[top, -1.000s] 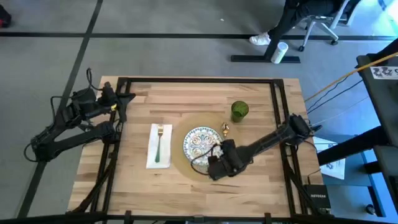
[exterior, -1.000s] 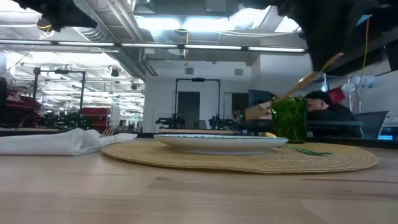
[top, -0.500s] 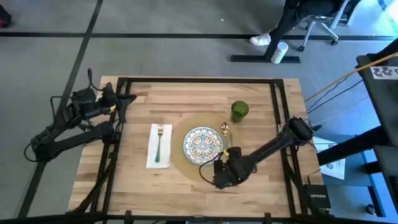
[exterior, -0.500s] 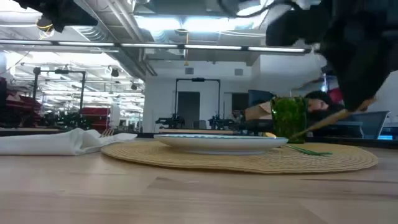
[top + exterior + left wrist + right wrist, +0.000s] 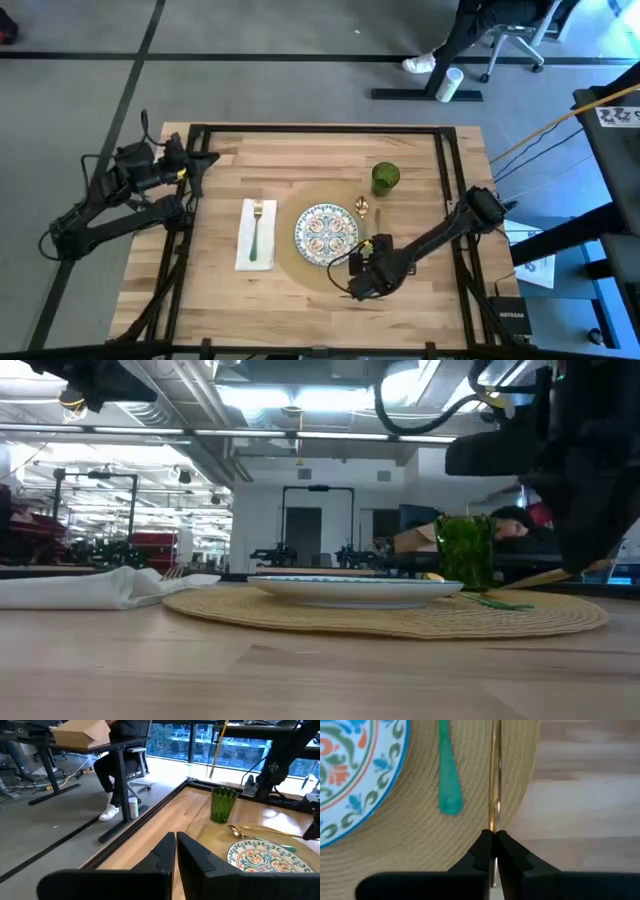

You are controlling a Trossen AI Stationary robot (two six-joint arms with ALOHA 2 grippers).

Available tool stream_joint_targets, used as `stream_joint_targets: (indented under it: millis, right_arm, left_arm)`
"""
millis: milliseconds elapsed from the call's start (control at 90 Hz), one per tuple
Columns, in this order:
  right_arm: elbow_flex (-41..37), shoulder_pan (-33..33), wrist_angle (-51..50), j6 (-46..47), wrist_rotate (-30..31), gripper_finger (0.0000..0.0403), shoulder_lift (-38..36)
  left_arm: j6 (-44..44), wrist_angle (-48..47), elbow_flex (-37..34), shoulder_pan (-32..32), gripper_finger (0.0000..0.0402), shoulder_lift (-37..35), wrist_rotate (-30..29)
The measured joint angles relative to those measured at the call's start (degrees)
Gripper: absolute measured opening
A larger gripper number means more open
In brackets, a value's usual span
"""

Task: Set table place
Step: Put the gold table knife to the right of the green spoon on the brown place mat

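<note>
The right gripper (image 5: 492, 840) pinches a gold spoon (image 5: 494, 780) over the mat (image 5: 470, 795), plate (image 5: 355, 775) beside it.

The left gripper (image 5: 176, 851) waits, shut and empty.

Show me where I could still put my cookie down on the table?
Bare wood lies along the table's near edge and between the napkin and the left frame. Right of the plate it's crowded: spoon, green glass, right tool gripping gold cutlery.

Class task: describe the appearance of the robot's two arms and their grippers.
Both arms are dark, jointed segments with black cables looping alongside them. The left gripper and right gripper each have two black angular fingers that taper toward the tips. No markings are visible.
</note>
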Motion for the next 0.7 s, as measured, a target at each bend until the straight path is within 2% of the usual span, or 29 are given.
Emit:
stream_joint_targets:
  millis: [222,422,700]
  right_arm:
    - [-5.20,-0.80,4.57,0.01,1.20,0.0000,-2.83]
    - [-6.96,-2.91,7.49,-4.38,3.51,0.0000,-2.85]
    - [-8.47,-5.03,8.18,-7.74,3.52,0.0000,-2.85]
  left_arm:
    - [-0.17,0.00,0.00,0.00,0.0000,0.00,0.02]
    - [-0.20,0.02,0.00,0.00,0.0000,0.00,0.02]
    - [-0.11,-0.65,0.00,0.00,0.0000,0.00,0.03]
